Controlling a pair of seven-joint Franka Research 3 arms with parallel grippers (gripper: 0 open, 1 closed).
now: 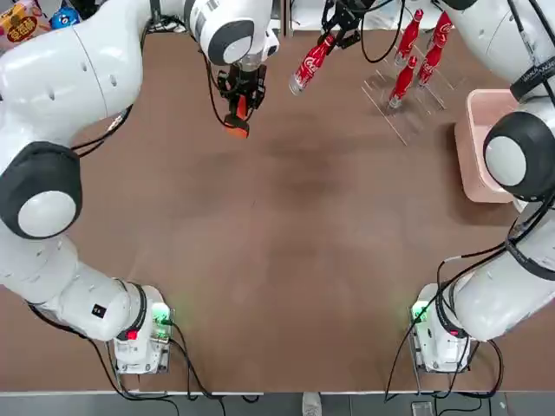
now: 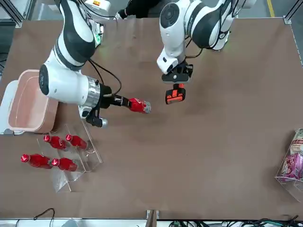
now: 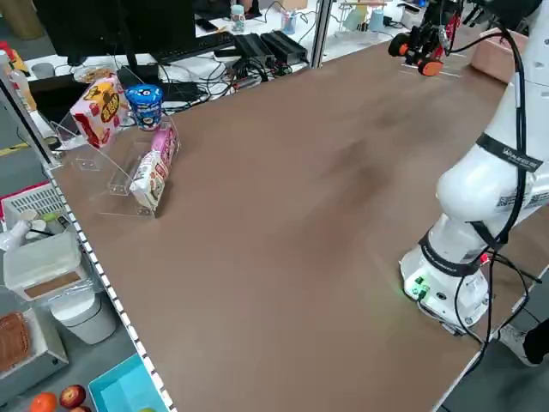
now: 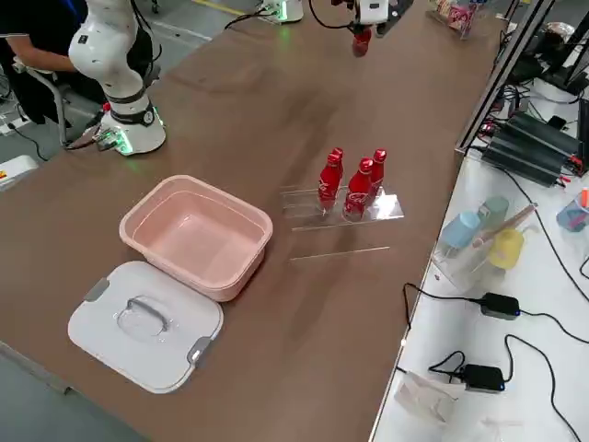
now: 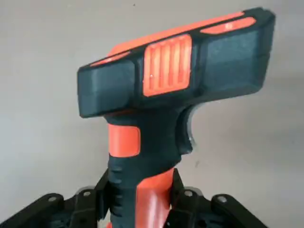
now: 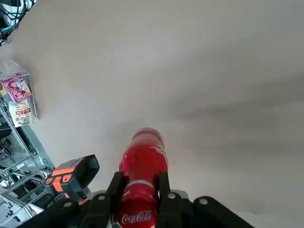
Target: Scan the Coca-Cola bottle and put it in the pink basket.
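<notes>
I have the bottle [image 1: 310, 63] clamped in the right end effector [image 1: 334, 33], held off the table [image 1: 286, 243] at the far side, lying nearly level with its base pointing at the scanner [image 1: 237, 117]. The right wrist view shows what the overhead cannot: both fingers [image 6: 115, 190] pinch the red body just by the white script, and the rounded base faces away from the camera. The front view shows a silvery end on the bottle. It is slim, contoured, glossy red.

The left end effector [image 2: 176, 79] is shut on the scanner's handle, just beside the bottle, not touching it. Only the left wrist view gives its shape: a blocky black head with ribbed orange panels on an orange-and-black grip.

Four more red bottles [image 2: 56, 151] lean in a clear rack [image 1: 403, 104]. The right side view alone shows the pale pink basket [image 4: 198, 235] whole, rounded and thick-rimmed, with a white lid [image 4: 143, 322] beside it.
</notes>
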